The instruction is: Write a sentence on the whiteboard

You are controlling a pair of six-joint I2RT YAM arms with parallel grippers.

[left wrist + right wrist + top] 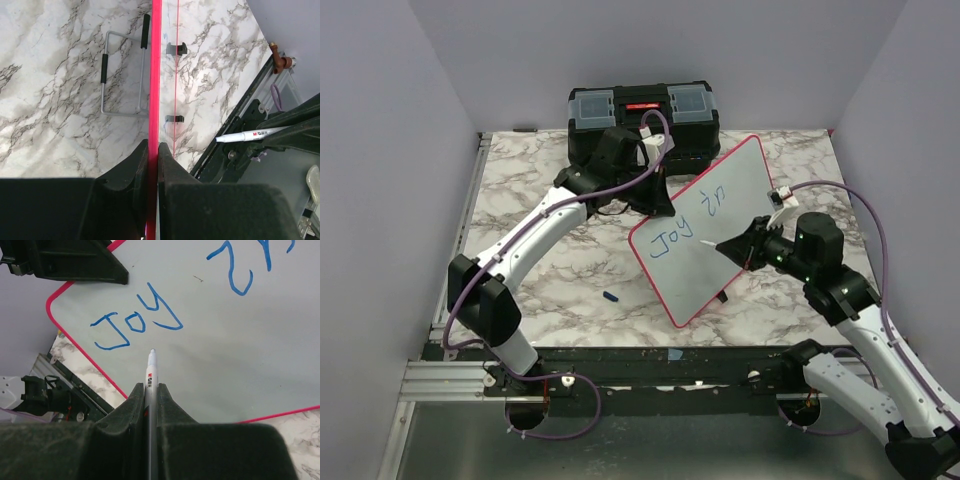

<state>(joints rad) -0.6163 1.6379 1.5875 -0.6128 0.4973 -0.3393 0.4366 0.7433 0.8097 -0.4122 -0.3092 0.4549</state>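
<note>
The whiteboard (720, 215), white with a red-pink rim, is held tilted up over the middle of the table. "Joy" and further blue strokes are written on it (135, 325). My left gripper (655, 197) is shut on the board's rim (155, 75) at its far-left edge, with the rim pinched between the jaws (153, 150). My right gripper (748, 246) is shut on a white marker (151, 371). The marker's tip points at the board just below "Joy"; I cannot tell whether it touches. The marker also shows in the left wrist view (245, 135).
A black toolbox (642, 108) stands at the back edge behind the left arm. A small blue cap (611, 296) lies on the marble table left of the board. A wire stand with black grips (122, 75) lies on the table behind the board.
</note>
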